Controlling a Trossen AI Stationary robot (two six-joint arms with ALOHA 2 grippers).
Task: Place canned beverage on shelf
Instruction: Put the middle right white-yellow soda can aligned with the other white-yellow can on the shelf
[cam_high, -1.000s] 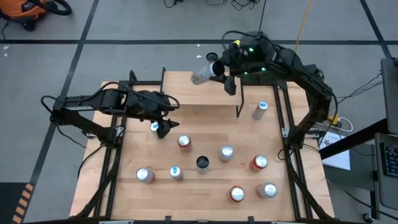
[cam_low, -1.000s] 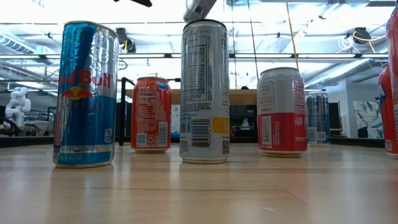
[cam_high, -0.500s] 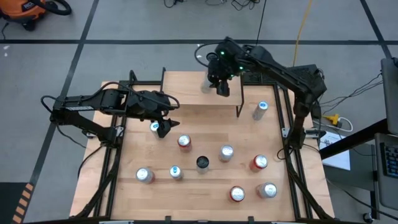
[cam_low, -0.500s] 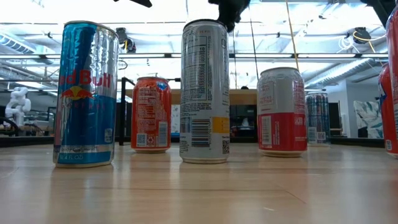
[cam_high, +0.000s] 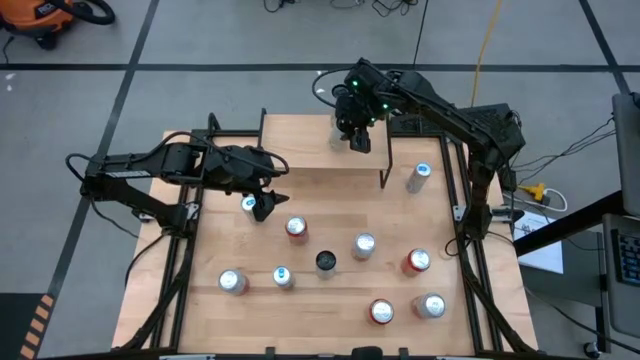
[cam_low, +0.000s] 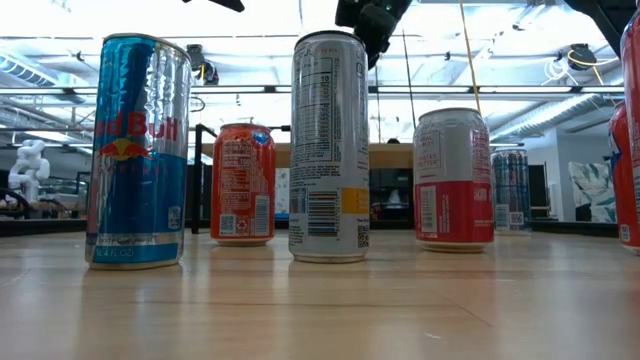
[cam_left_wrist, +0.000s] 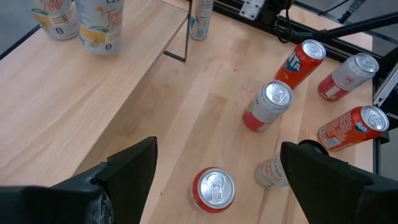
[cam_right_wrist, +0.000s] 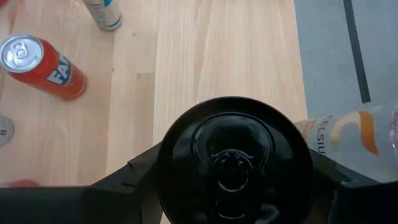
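Observation:
The shelf (cam_high: 300, 150) is a small raised light-wood top on black legs at the table's far side. My right gripper (cam_high: 350, 128) hangs over its right part, shut on a pale can with a black top (cam_right_wrist: 233, 149). A white and orange can (cam_right_wrist: 354, 143) stands on the shelf right beside it. The left wrist view shows two pale cans (cam_left_wrist: 99, 25) upright on the shelf top. My left gripper (cam_high: 262, 195) hovers open left of the table's middle, above a blue-topped can (cam_high: 248, 204), with nothing between its fingers. My right gripper pinches the black-topped can by its side wall just under the top rim (cam_right_wrist: 166, 168), one finger on each side. The fingers come from above, slanting down. The can stands upright over the shelf top; whether its bottom rests on the shelf I cannot tell.
Several cans stand loose on the table's near half, among them a red-topped one (cam_high: 296, 228), a silver one (cam_high: 364, 245) and a black one (cam_high: 326, 262). A tall can (cam_high: 418, 177) stands right of the shelf. Black frame rails run along both table sides.
My right gripper has come down over the shelf and has tipped to point more steeply down. The can it holds, which lay level and pointed left, now stands upright beside the other can.

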